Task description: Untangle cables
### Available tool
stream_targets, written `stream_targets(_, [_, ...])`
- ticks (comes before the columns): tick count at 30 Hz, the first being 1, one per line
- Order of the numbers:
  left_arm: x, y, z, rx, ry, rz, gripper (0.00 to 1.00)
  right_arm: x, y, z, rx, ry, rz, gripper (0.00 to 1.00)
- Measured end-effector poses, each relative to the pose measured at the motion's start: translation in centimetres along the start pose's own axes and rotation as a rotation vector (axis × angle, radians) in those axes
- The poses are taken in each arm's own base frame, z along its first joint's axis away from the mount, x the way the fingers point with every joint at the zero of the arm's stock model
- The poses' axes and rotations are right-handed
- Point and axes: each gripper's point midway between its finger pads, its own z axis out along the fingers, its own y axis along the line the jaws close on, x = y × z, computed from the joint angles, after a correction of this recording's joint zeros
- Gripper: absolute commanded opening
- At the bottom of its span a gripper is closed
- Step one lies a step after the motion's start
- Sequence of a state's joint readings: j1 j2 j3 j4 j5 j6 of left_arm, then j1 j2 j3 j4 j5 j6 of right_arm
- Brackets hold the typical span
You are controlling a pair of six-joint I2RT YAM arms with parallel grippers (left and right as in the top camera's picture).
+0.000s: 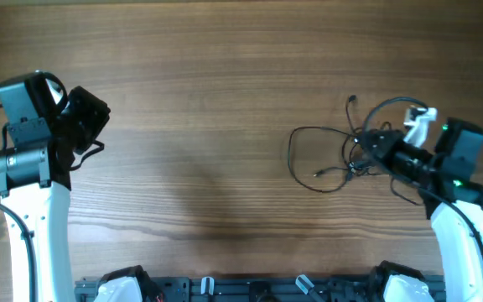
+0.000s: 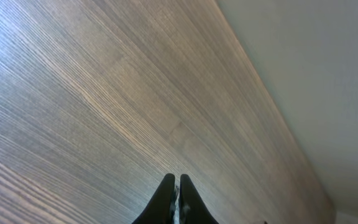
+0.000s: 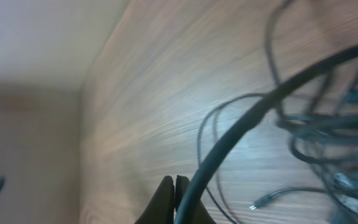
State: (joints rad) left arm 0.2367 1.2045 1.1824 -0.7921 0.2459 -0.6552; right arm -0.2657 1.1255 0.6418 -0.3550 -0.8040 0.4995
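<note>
Cables (image 1: 342,155) lie in a messy heap on the big wooden table (image 1: 225,67). They are right of its middle, about halfway between the far edge and the near edge. The left arm (image 1: 28,168) stands way over by the left edge, well apart from the heap. The right arm (image 1: 455,193) is right at the heap, so it is the nearer one by a lot.

The heap is longer than it is wide. It runs from the right arm toward the middle of the table. One big thin loop (image 1: 291,151) sticks out on the side toward the middle. The thick knot (image 1: 357,161) sits next to the right arm.

The right gripper (image 1: 374,143) is up over the knot and points toward the middle of the table. In its wrist view its fingertips (image 3: 165,193) look pressed together, and a fat dark cord (image 3: 278,93) runs just beside them. I cannot tell if a strand is caught between them. The left gripper (image 2: 176,182) is pressed together too, with nothing in it, over bare wood.

A small plug (image 1: 318,174) lies at the near side of the loop. I think the next pull should go along the heap, away from the knot.
</note>
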Motion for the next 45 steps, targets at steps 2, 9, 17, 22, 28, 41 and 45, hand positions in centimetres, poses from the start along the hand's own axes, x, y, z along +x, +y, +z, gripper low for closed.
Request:
stream_targets(2, [0.0,0.0,0.1,0.001,-0.001,0.0,0.05,0.6,2.1,1.2,-0.042,0.022,-0.057,0.04])
stream_targets(9, [0.0,-0.1,0.1,0.006,0.003,0.0,0.05,3.1,12.4,4.7,-0.297,0.024,-0.237,0.04])
stream_targets(17, [0.0,-0.2,0.1,0.01,0.006,0.001,0.08,9.7,21.8,9.8,-0.613,0.177,-0.259,0.04])
stream_targets(22, [0.9,0.1,0.1,0.004,0.044,-0.008,0.22,8.7,14.9,13.9,-0.404,0.245,-0.139,0.46])
stream_targets(28, [3.4,1.7,-0.2,-0.059,0.148,-0.035,0.54,0.6,5.2,12.0,-0.175,0.11,-0.028,0.99])
stream_targets(41, [17.0,-9.2,6.3,0.171,0.434,0.443,0.55,1.5,-12.3,3.7,0.539,0.081,0.318,1.0])
stream_targets(45, [23.7,-8.6,10.7,0.089,0.545,0.533,0.47,2.0,-12.9,3.3,0.574,0.109,0.276,1.0])
